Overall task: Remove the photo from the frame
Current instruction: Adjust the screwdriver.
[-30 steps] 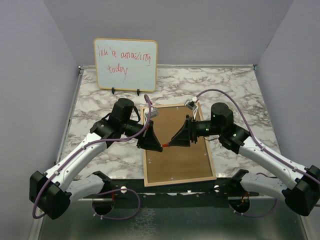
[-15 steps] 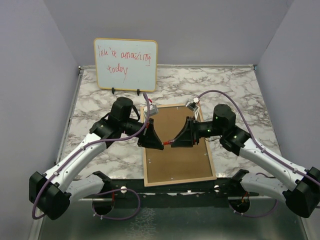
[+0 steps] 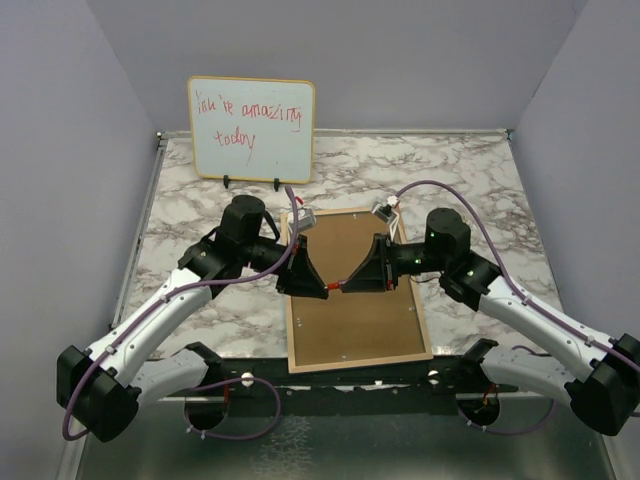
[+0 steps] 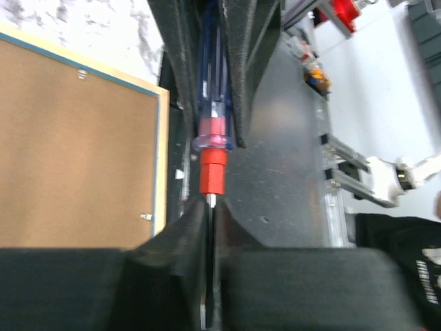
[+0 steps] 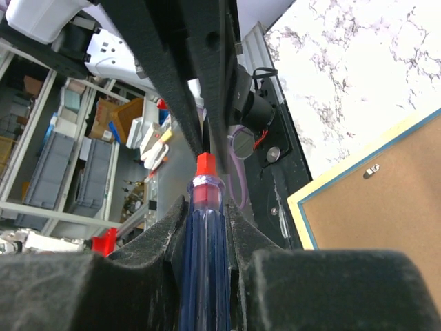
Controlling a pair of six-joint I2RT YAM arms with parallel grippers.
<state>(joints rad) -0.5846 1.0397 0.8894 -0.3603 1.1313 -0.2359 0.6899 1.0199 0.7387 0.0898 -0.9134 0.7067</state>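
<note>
The frame [image 3: 355, 325] lies face down on the marble table, showing its brown backing board and pale wood rim. It also shows in the left wrist view [image 4: 69, 152] and the right wrist view [image 5: 386, 207]. The photo is hidden under the board. A screwdriver [image 3: 335, 288] with a blue clear handle and red collar hangs level above the board between both grippers. My right gripper [image 3: 348, 284] is shut on the handle [image 5: 204, 262]. My left gripper [image 3: 320, 292] is slightly open around the thin metal shaft [image 4: 209, 207].
A small whiteboard [image 3: 251, 129] with red handwriting stands at the back left. Small metal tabs [image 4: 145, 217] sit along the board's edge. The table's near edge carries a black rail with the arm bases [image 3: 360, 385].
My right arm has shifted slightly to the right. Both grippers stay joined on the screwdriver above the board.
</note>
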